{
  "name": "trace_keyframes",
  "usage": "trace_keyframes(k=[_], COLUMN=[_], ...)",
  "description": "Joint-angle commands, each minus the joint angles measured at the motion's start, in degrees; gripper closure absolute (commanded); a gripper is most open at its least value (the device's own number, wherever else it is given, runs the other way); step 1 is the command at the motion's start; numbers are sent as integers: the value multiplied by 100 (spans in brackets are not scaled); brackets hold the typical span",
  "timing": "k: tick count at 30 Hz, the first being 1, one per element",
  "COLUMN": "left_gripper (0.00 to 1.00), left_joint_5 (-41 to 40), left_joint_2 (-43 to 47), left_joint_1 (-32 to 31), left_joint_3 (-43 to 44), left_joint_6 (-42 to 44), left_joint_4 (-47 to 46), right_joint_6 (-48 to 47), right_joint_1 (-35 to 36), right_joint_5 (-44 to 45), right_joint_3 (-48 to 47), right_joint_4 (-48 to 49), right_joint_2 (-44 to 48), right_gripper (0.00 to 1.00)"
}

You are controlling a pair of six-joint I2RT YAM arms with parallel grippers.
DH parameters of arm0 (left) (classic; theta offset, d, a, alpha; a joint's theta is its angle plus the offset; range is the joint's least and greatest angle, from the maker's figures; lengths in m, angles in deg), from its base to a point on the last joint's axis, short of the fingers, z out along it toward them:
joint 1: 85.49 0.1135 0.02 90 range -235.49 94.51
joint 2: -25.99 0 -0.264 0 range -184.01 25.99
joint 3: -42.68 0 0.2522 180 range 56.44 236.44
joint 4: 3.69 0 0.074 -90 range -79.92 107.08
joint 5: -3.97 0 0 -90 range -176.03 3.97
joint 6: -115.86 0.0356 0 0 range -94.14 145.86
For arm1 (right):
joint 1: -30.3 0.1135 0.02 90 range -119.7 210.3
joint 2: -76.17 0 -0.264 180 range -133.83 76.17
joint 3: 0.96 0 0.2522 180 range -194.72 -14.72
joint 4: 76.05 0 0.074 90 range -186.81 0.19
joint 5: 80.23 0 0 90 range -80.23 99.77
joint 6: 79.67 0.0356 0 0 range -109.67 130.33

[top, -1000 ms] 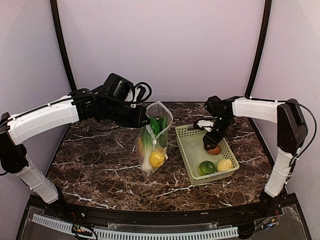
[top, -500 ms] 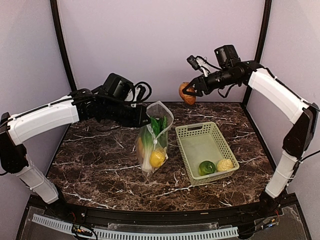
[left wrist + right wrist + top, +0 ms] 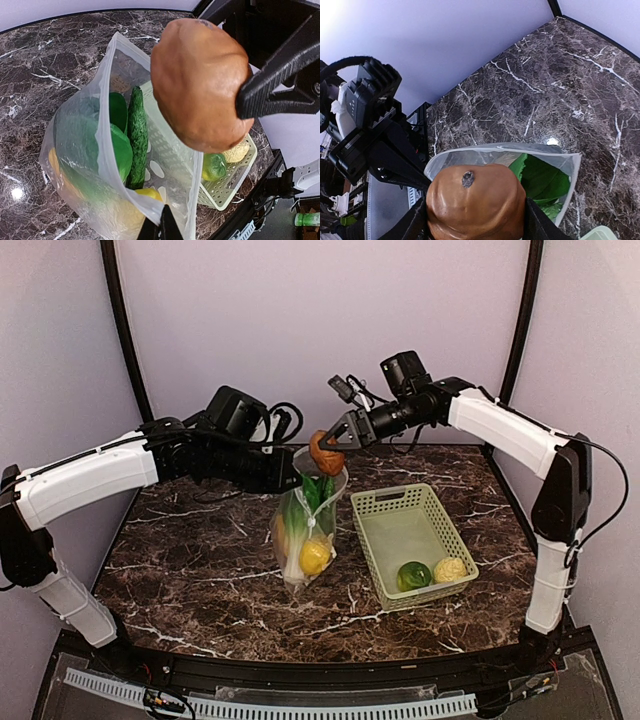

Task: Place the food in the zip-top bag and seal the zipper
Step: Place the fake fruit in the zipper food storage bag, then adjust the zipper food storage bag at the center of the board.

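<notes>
My right fingers (image 3: 280, 75) clamp the brown fruit (image 3: 326, 453) by its sides, just above the bag (image 3: 300, 540) and its open mouth. The fruit looks light, hard and rather slick. My left fingers (image 3: 167, 229) pinch the bag's rim; on film this limp, that edge seems the only sound hold.

We see brown fruit (image 3: 326, 453) above open upright zip-top bag (image 3: 284, 565), leek (image 3: 312, 490) and lemon (image 3: 314, 557) inside, green fruit (image 3: 413, 574), pale fruit (image 3: 450, 569) in basket (image 3: 367, 545)
</notes>
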Motion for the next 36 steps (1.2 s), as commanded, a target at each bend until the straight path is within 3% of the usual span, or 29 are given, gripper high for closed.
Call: trace_keyframes(k=[1, 12, 26, 29, 32, 36], left_gripper=[99, 99, 99, 99, 99, 99], left_joint_5=[-62, -793, -837, -849, -809, -651], left_joint_2=[22, 161, 196, 233, 272, 285], left_joint_1=[21, 23, 28, 28, 27, 23], left_joint_3=[63, -7, -106, -120, -139, -131], left_joint_6=[-48, -285, -364, -318, -214, -3], left_joint_4=[-79, 52, -40, -3, 10, 47], right_joint_6=[259, 653, 585, -142, -2053, -4590], right_joint_1=[170, 493, 654, 621, 576, 594], right_joint_5=[-329, 122, 431, 124, -121, 573], right_joint_3=[266, 1069, 802, 547, 113, 493], right_joint_4=[393, 827, 728, 304, -636, -1163], right_joint_2=[143, 340, 325, 434, 552, 1090], right_gripper=[47, 44, 21, 21, 25, 33])
